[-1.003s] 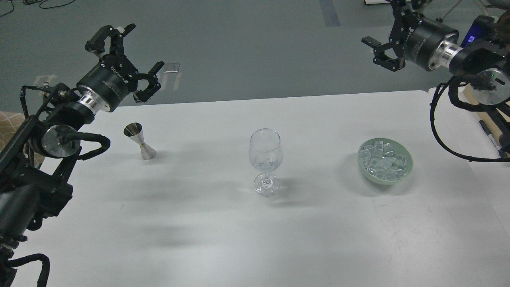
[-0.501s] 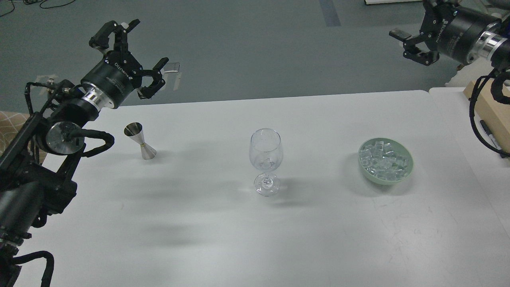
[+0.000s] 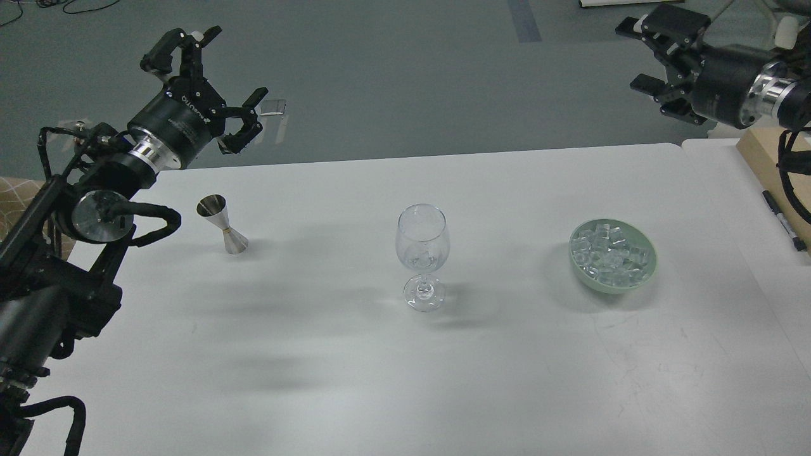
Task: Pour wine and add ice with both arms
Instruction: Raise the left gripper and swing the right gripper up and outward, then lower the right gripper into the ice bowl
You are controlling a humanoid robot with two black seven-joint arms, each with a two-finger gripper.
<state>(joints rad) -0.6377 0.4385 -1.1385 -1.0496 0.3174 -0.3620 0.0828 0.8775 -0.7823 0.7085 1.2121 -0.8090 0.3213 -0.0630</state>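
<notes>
Clear ice cubes (image 3: 612,256) — heaped in green bowl (image 3: 643,281)

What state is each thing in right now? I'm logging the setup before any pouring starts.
left gripper: open, empty, raised behind the table's far edge.
right gripper: open, empty, raised at far right.
jigger: upright on the table, untouched.
wine glass: upright, contents unclear.
green bowl: upright, full of ice.
marker: lying flat on the side table.

Right gripper (image 3: 646,57) moved away rightward, rotated; left gripper (image 3: 209,82) edged higher.
</notes>
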